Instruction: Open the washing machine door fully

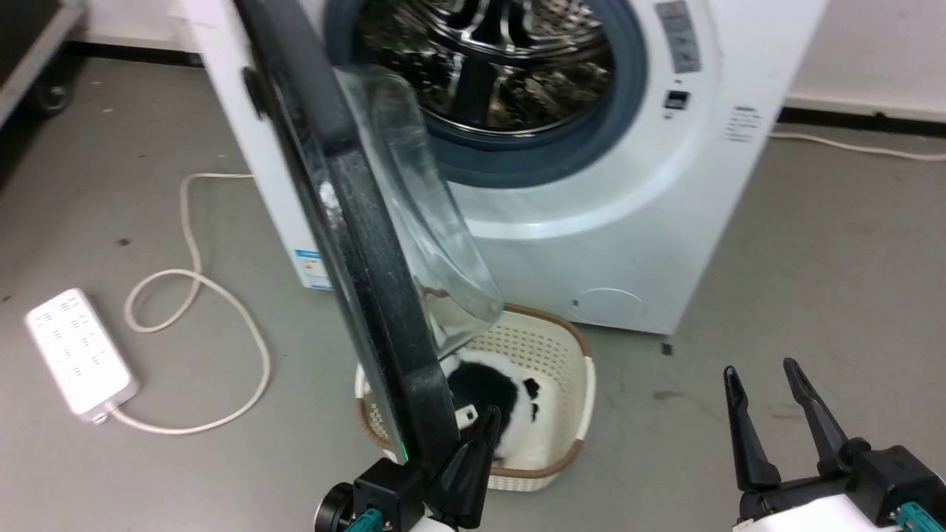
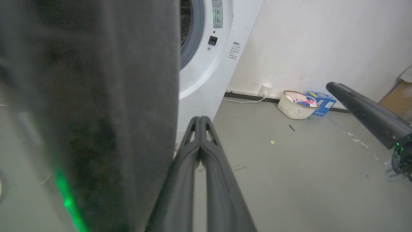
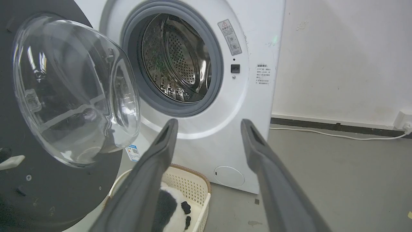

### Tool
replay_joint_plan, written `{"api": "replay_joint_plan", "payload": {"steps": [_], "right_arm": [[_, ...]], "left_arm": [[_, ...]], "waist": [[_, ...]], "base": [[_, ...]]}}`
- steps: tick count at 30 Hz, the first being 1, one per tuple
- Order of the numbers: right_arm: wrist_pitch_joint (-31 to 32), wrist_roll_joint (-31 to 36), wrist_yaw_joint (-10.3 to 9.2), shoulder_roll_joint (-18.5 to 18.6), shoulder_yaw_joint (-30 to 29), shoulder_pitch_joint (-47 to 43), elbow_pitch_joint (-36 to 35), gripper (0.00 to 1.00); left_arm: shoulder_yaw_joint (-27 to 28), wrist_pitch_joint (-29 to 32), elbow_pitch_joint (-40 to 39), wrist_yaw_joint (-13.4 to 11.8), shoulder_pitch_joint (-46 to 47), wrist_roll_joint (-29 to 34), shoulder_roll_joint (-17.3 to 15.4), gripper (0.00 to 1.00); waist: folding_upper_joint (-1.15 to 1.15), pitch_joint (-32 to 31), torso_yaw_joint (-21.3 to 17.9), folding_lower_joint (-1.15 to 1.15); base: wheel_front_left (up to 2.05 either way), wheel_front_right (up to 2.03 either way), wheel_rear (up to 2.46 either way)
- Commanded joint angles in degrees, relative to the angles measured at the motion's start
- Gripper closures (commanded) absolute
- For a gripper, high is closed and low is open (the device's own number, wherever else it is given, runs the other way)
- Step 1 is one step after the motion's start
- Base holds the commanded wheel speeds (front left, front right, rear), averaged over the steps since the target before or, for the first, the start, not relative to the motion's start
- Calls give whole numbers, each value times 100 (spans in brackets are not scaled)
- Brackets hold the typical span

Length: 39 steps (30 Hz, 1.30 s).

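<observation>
Black and edge-on, the washing machine door point(image 1: 369, 244) slants from upper left-centre to bottom centre, just left of the nearer left gripper point(image 1: 488, 421) (fingers pressed together, holding nothing), while the right gripper point(image 1: 760, 369) gapes empty at lower right.

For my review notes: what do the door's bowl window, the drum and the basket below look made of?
Washing machine door's bowl window: clear glossy glass or hard plastic; see-through with highlights. Drum: polished metal, probably steel; mirror sheen, punched holes. Basket: matte cream plastic, likely; moulded grid holes.
</observation>
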<state>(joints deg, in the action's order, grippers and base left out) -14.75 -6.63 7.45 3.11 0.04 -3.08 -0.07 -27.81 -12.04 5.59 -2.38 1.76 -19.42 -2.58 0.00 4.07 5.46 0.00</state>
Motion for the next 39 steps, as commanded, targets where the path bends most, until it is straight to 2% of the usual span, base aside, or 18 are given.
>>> {"api": "replay_joint_plan", "payload": {"steps": [1, 2, 7, 16, 23, 26, 33, 39], "right_arm": [[-25, 15, 3, -24, -6, -94, 22, 0], [-25, 23, 3, -24, 1, -152, 38, 0], [-25, 49, 3, -24, 45, -235, 83, 0], [-25, 105, 3, -24, 99, -194, 69, 0], [-25, 219, 3, -24, 123, -113, 46, 0], [-25, 300, 3, -3, 153, -36, 22, 0], [-25, 327, 3, 239, 137, 189, -40, 0], [-25, 313, 3, 433, 101, 355, -92, 0]], "left_arm": [[34, -49, 9, -50, 30, -8, -41, 100], [14, -60, -34, -80, -49, -4, -63, 100], [9, 26, -226, -156, -165, 27, -173, 100], [384, 225, -632, -409, -314, -60, -511, 100], [722, 491, -657, -566, -190, -223, -678, 100], [959, 505, -643, -559, -43, -341, -811, 100], [1770, 491, -485, -543, 354, -665, -1369, 100], [2445, 547, 7, -422, 835, -938, -1987, 100]], "waist": [[0, -80, 235, 0], [0, -142, 566, 0], [0, -200, 1206, 0], [0, -53, 1983, 0], [0, 268, 2236, 0], [0, 496, 2264, 0], [0, 1089, 2060, 0], [0, 1505, 1838, 0]], "base": [[0, 0, 0], [0, 0, 0], [0, 0, 0], [0, 0, 0], [0, 0, 0], [0, 0, 0], [0, 0, 0], [0, 0, 0]]}}
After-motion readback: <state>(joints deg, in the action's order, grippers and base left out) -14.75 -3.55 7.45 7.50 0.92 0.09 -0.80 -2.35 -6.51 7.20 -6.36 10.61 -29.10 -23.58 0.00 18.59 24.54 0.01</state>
